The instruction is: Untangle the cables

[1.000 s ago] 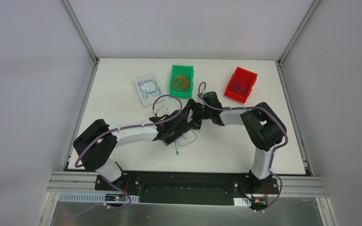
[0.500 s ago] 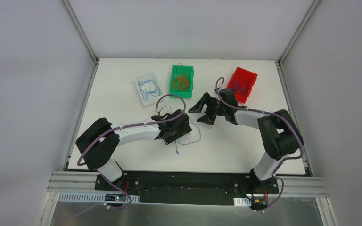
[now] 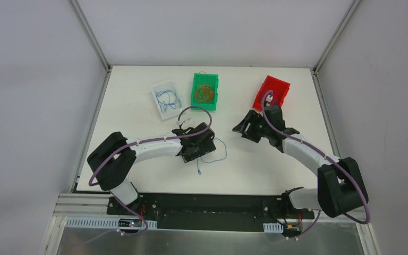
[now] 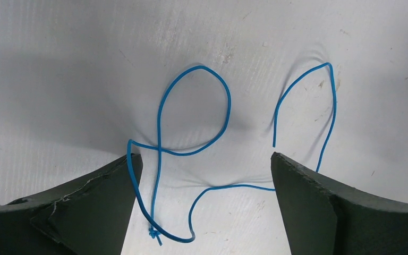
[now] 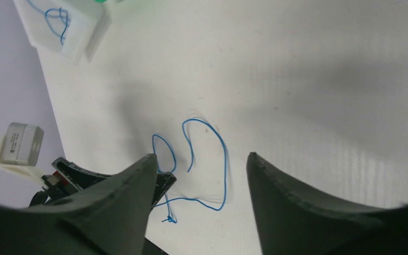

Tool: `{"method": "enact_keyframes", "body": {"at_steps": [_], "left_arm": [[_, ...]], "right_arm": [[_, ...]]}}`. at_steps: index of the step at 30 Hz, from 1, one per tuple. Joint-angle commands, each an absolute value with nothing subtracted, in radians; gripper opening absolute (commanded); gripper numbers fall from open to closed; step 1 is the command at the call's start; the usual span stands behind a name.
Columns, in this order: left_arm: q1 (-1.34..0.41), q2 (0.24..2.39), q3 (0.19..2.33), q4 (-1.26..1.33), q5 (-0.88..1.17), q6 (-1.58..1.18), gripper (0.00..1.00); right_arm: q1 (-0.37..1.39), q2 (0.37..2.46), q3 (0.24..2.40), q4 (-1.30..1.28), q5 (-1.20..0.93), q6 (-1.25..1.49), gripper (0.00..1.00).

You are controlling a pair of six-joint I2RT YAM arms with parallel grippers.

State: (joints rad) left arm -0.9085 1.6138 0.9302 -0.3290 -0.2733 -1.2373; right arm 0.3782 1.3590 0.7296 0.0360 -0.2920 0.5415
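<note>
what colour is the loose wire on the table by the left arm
The wire is blue; clearest in the left wrist view.

Beneath the left end effector (image 4: 204, 159) the surface (image 4: 58, 64) is white and matt, finely ribbed like corrugated plastic sheet, with small scuffs. The blue cable (image 4: 159, 117) under it looks smooth, plastic-coated and slightly shiny. Its fingers (image 4: 85, 212) are dark matt plastic with faintly rough, layered edges. Ahead of the right end effector (image 5: 201, 155), the white bin (image 5: 90, 37) seems milky plastic, though it is blurred. Beyond both, the green bin (image 3: 215, 79) and red bin (image 3: 282, 87) are bright plastic.
</note>
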Motion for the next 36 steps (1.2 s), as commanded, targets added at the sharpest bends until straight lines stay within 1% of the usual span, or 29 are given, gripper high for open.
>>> {"method": "enact_keyframes", "body": {"at_steps": [1, 3, 4, 5, 8, 15, 22, 30, 36], "left_arm": [[-0.908, 1.661, 0.956, -0.432, -0.302, -1.191, 0.97], [-0.908, 1.673, 0.972, -0.44, -0.302, -1.186, 0.97], [-0.908, 1.679, 0.982, -0.442, -0.302, -1.182, 0.97], [-0.908, 1.684, 0.991, -0.444, -0.303, -1.179, 0.98], [-0.91, 1.701, 1.016, -0.453, -0.301, -1.166, 0.98], [-0.908, 1.741, 1.066, -0.473, -0.292, -1.143, 0.99], [-0.913, 1.777, 1.112, -0.472, -0.273, -1.116, 0.99], [-0.912, 1.824, 1.19, -0.473, -0.26, -1.096, 0.99], [-0.911, 1.848, 1.242, -0.473, -0.258, -1.07, 0.99]], "right_arm": [[0.356, 1.262, 0.644, -0.026, -0.178, 0.499, 0.49], [0.354, 1.254, 0.624, -0.024, -0.174, 0.496, 0.2], [0.354, 1.261, 0.617, -0.016, -0.187, 0.496, 0.08], [0.354, 1.276, 0.612, -0.007, -0.215, 0.496, 0.0], [0.359, 1.343, 0.598, 0.045, -0.314, 0.496, 0.0], [0.483, 1.494, 0.597, 0.085, -0.358, 0.509, 0.0], [0.515, 1.588, 0.597, 0.185, -0.47, 0.557, 0.0], [0.532, 1.605, 0.609, 0.159, -0.447, 0.55, 0.0], [0.533, 1.515, 0.625, 0.017, -0.271, 0.474, 0.0]]}}
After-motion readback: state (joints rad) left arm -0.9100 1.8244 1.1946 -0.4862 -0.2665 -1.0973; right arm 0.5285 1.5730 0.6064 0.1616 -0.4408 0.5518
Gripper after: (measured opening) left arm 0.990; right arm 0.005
